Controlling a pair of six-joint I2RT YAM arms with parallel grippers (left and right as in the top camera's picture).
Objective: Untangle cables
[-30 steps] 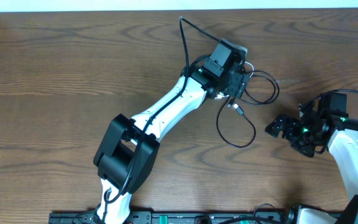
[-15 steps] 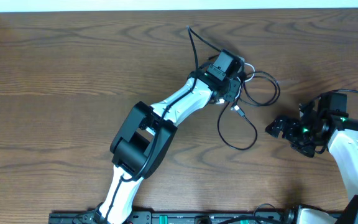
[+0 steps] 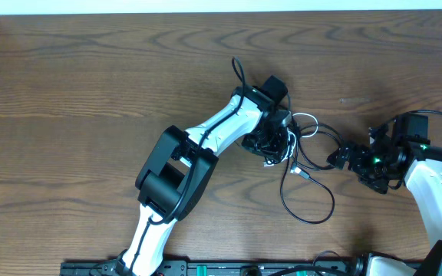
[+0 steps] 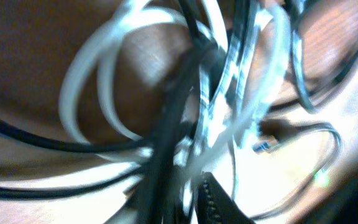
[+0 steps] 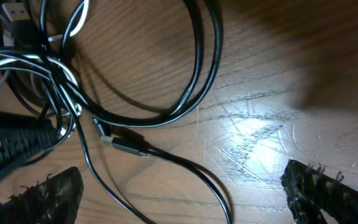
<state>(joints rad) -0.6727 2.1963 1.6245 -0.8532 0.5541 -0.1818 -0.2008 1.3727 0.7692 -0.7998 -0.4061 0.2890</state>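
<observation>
Now the left gripper (image 3: pixel 276 146), clamped on the cables (image 5: pixel 58 73), has dragged them nearer; right gripper (image 3: pixel 341 158) gapes empty.

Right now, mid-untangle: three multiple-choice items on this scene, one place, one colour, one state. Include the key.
1. Where is the tangle?
A) the table's far-left corner
B) at the left end effector
C) under the right arm's base

2. Cable colours in it?
A) red and blue
B) all yellow
C) black and white

3. The right end effector is:
A) open, empty
B) shut on a plug
C) out of view

Key:
1B, the overhead view shows it bunched at that end effector.
2C, the right wrist view shows black and white strands crossing.
3A, its fingers stand wide apart, holding nothing.
</observation>
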